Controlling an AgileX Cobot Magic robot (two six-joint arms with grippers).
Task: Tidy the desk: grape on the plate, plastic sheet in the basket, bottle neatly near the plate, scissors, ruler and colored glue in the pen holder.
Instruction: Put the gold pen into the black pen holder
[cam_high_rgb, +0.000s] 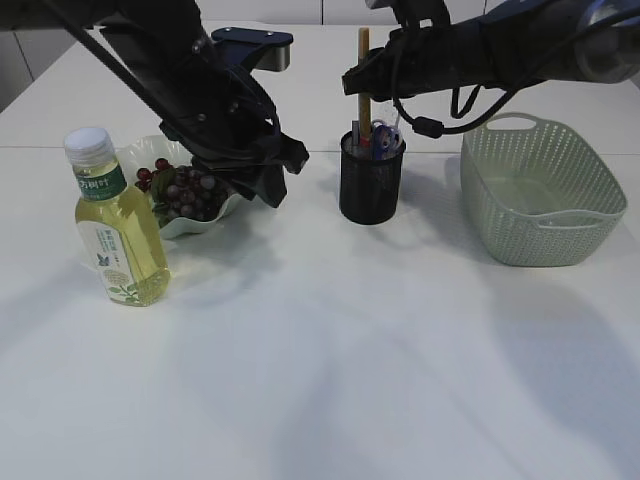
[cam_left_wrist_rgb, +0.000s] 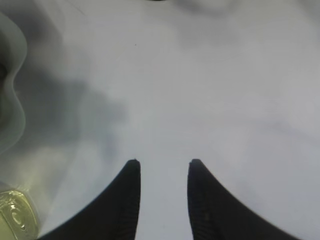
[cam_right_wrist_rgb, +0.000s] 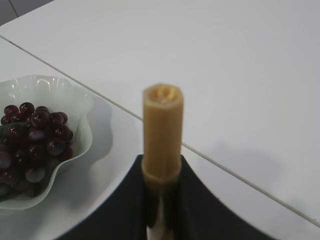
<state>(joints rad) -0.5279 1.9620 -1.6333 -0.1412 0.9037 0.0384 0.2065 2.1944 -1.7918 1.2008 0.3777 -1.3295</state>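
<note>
Dark red grapes (cam_high_rgb: 185, 190) lie on the white wavy plate (cam_high_rgb: 135, 152), also in the right wrist view (cam_right_wrist_rgb: 30, 135). The yellow juice bottle (cam_high_rgb: 115, 225) stands upright in front of the plate's left side. My left gripper (cam_high_rgb: 265, 185) is open and empty (cam_left_wrist_rgb: 162, 162) just right of the plate, well above the table. My right gripper (cam_high_rgb: 362, 80) is shut on a yellow-brown stick (cam_right_wrist_rgb: 162, 125), probably the colored glue, held upright with its lower end in the black pen holder (cam_high_rgb: 371, 180). Blue-handled scissors (cam_high_rgb: 388, 135) stand in the holder. I cannot make out the ruler or the plastic sheet.
A pale green basket (cam_high_rgb: 545, 190) stands at the right of the white table. The plate's rim (cam_left_wrist_rgb: 10, 100) and the bottle (cam_left_wrist_rgb: 15, 215) show blurred at the left of the left wrist view.
</note>
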